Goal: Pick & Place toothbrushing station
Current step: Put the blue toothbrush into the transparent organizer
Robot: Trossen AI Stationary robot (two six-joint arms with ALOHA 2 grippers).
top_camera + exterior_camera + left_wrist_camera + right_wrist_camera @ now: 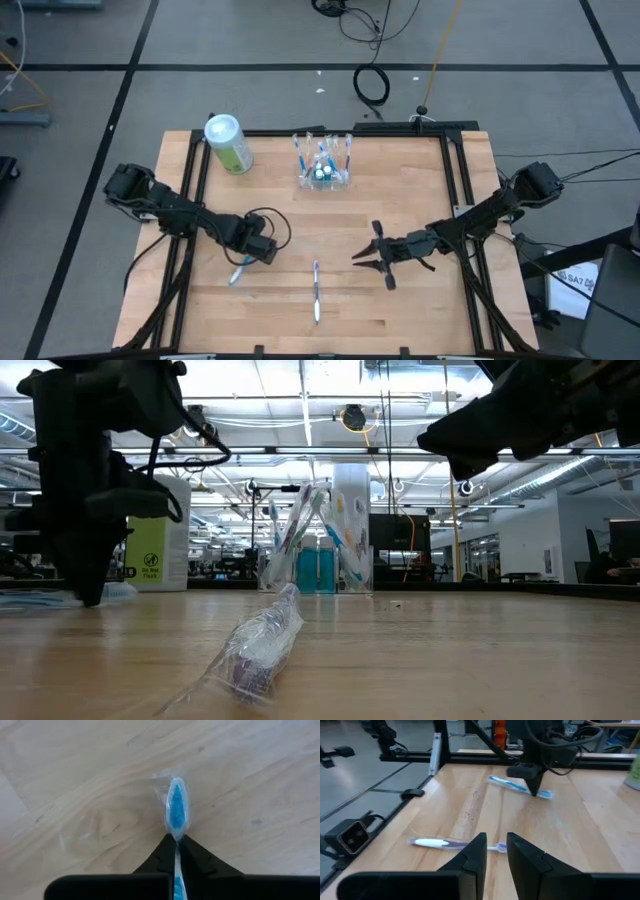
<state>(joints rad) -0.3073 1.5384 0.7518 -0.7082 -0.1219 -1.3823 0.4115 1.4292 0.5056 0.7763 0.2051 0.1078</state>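
Left pincer (177, 851) clamps on the wrapped blue brush (176, 812) flat on the tabletop (400, 310). It should lift straight and keep the brush level toward the holder (324, 172); right pincer (496, 851) hovers slightly apart, empty.

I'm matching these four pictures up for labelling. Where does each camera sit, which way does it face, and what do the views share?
High view: overhead, straight down on the table; both arms show.
Low view: at tabletop height, level across to the toothbrushing station; arms enter from above.
Left wrist view: down past the left gripper, shut on a wrapped blue toothbrush.
Right wrist view: past the right gripper, slightly open, over a second wrapped toothbrush.
Shared: the right wrist view also catches the blue toothbrush.
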